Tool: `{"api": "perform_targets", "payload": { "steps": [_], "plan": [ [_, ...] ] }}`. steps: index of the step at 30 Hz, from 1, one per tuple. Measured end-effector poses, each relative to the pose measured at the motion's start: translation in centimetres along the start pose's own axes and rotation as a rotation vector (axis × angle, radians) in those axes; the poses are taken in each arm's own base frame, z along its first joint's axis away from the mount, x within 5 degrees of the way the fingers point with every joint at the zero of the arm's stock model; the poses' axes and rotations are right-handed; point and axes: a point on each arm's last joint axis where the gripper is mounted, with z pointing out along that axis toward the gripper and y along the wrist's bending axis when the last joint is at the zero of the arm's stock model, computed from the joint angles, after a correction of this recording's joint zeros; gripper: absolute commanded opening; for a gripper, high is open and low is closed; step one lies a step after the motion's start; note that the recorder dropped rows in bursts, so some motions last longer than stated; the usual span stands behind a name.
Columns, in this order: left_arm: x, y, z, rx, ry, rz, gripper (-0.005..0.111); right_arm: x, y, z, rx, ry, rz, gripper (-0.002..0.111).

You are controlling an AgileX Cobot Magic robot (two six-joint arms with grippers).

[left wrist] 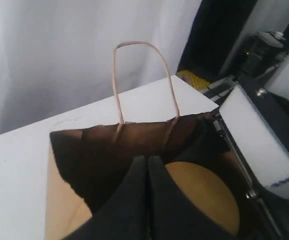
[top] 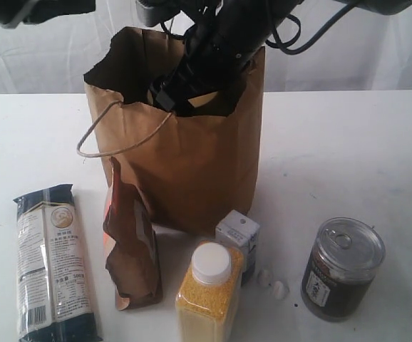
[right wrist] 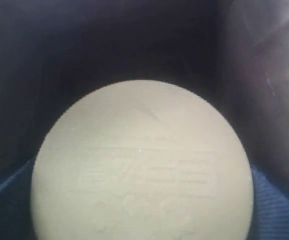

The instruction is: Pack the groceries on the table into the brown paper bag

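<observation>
Jaws of your left gripper (left wrist: 147,162) are pressed together on nothing, just above the mouth of the brown paper bag (top: 192,164). Those of your right gripper (top: 176,89) are down inside the bag, over the gold-lidded jar (right wrist: 142,160). They stand wide, but you cannot tell whether they grip it.

Nor can you tell whether the jar is being set down or is about to be picked up. Next you should free it in the first case or grip it in the second, and rise straight up, clear of the torn rim and of the left gripper.

On the surface (top: 348,142) five groceries wait:
- the long dark-blue noodle packet (top: 53,263)
- the brown-orange pouch (top: 131,249), right against the bag's front
- the yellow grain bottle (top: 207,296)
- the clear pull-tab can (top: 341,269)
- the small white-blue carton (top: 238,234)
</observation>
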Motion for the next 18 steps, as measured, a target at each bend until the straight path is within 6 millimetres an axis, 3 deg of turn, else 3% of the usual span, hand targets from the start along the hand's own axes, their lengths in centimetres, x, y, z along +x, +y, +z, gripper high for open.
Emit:
{"api": "perform_targets", "payload": {
  "steps": [9,18],
  "plan": [
    [0.4,-0.1,5.4,0.168,0.099,0.182,0.0,-0.3,-0.1,0.0,0.006,-0.031,-0.02,0.074],
    [2.5,0.6,7.7,0.18,0.23,0.275,0.0,-0.4,0.0,0.0,-0.003,-0.039,-0.022,0.073]
  ]
}}
